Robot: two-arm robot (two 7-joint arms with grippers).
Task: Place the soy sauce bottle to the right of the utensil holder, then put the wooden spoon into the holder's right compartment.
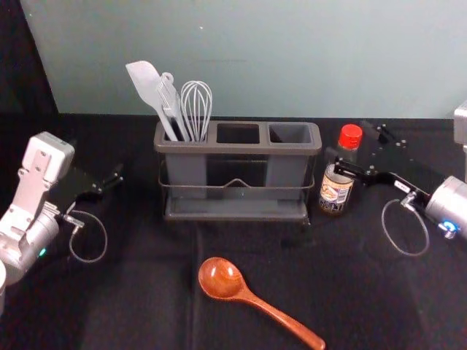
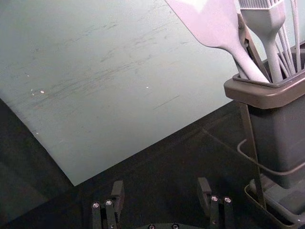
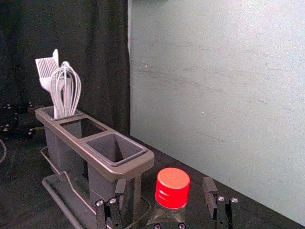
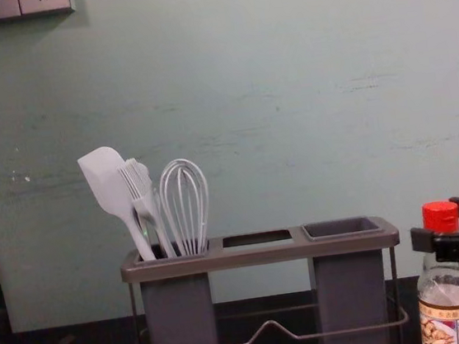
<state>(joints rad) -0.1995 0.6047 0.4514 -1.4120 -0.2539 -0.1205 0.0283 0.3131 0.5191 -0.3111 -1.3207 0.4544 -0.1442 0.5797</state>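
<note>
Fingers apart, my right claw [image 1: 352, 147] brackets the soy sauce bottle [image 1: 338, 189], its label's [image 4: 438, 328] lettering too small to read; across the utensil holder [image 1: 237, 149], my left claw [image 1: 113, 179] hangs open.

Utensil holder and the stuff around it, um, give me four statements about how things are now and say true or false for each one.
The soy sauce bottle stands to the right of the utensil holder. True.
The wooden spoon is in the right compartment. False: it lies on the table, in front of the holder.
The whisk stands in the left compartment. True.
The right gripper is shut on the bottle. False: it is open, its fingers apart on either side of the bottle.
</note>
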